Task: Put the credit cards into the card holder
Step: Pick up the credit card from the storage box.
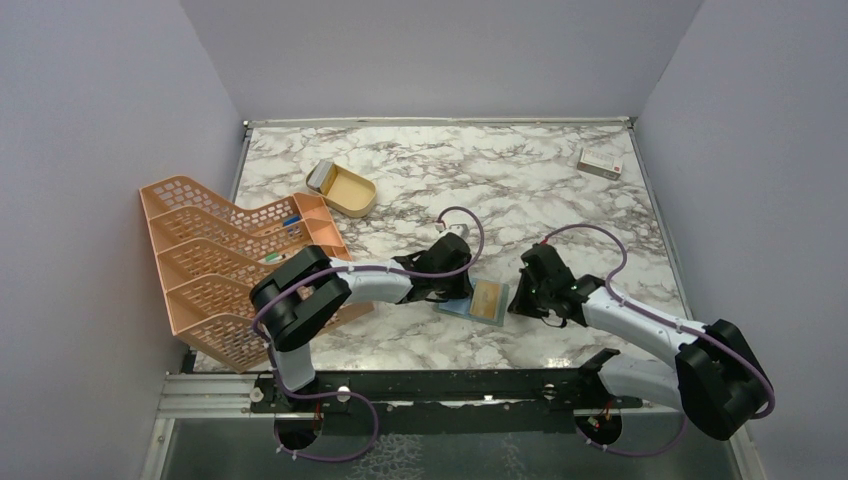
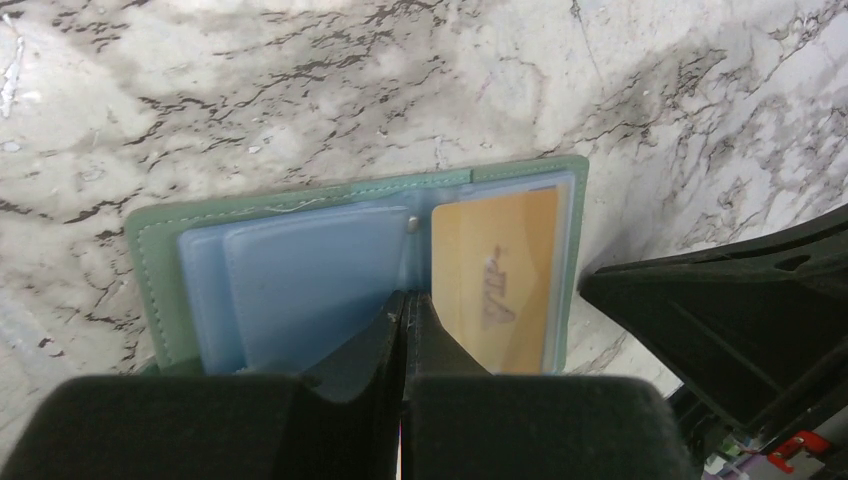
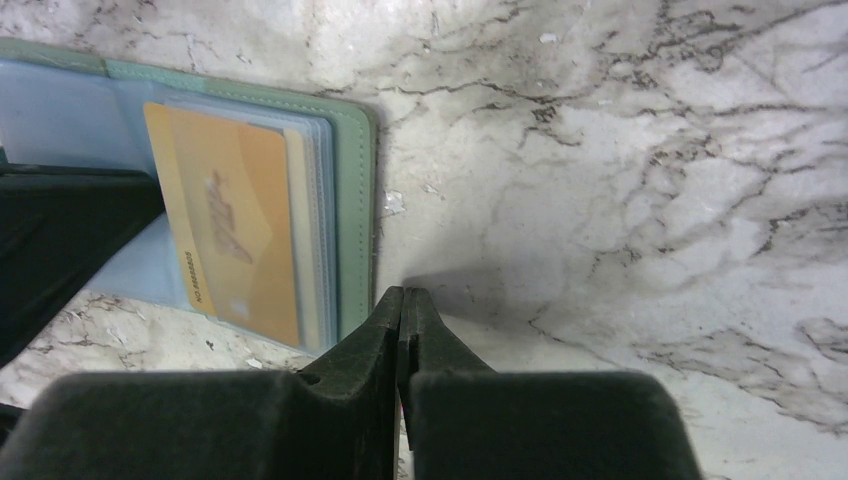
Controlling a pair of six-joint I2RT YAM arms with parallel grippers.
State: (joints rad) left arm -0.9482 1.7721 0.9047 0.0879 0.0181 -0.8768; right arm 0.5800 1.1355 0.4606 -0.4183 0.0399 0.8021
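The card holder [image 1: 462,308] lies open on the marble table between my two grippers. In the left wrist view its grey-green rim [image 2: 160,260] frames pale blue sleeves. A tan-orange credit card [image 2: 500,270] sits in the right-hand sleeve and also shows in the top view [image 1: 489,299] and the right wrist view [image 3: 225,230]. My left gripper [image 2: 403,300] is shut, its tip over the holder's middle fold. My right gripper [image 3: 402,295] is shut and empty, just off the holder's green edge [image 3: 355,200]. No loose card shows.
A peach mesh file rack [image 1: 230,260] stands at the left. An open gold oval tin [image 1: 343,188] lies behind the arms. A white box with a red mark [image 1: 600,162] lies at the far right. Grey walls enclose the table.
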